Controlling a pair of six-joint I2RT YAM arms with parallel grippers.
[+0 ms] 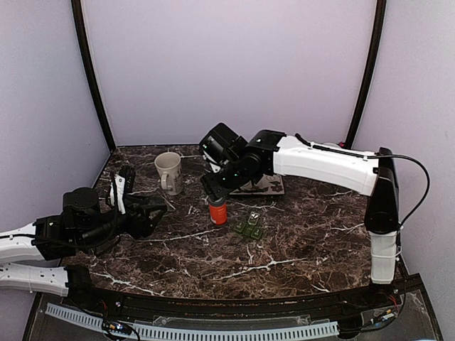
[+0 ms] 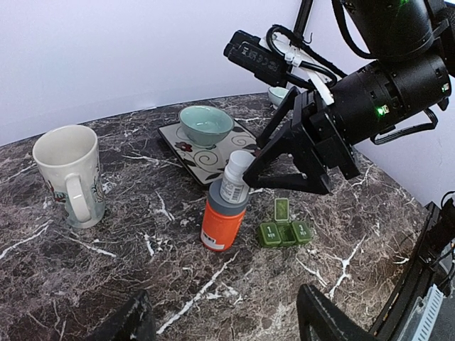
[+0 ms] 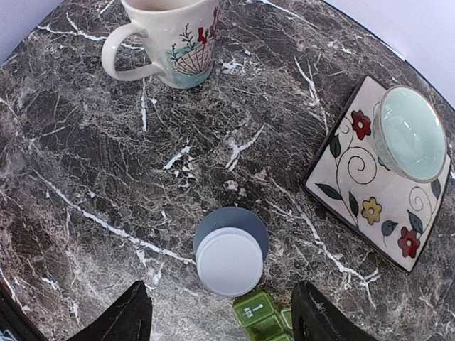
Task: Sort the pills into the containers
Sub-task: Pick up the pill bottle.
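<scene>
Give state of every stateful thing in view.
pill bottle, upright, cap on.
pill box, one lid raised.
mug, upright.
bowl on the tile, upright, empty.
left gripper, open, empty.
right gripper, open, at the pill bottle, not gripping.

1. The pill box [image 2: 286, 233] is a small dark green strip of three joined square compartments. It lies flat on the marble, well to the right of the mug [image 2: 67, 174] in my left wrist view and nearer to that camera.
2. One of its lids stands up open at the back edge. The other two look shut, each with a pale label on top.
3. The pill bottle [image 2: 224, 213] stands upright between the mug and the pill box, just beside the box. It has an orange body, a grey upper part and a white cap, still on.
</scene>
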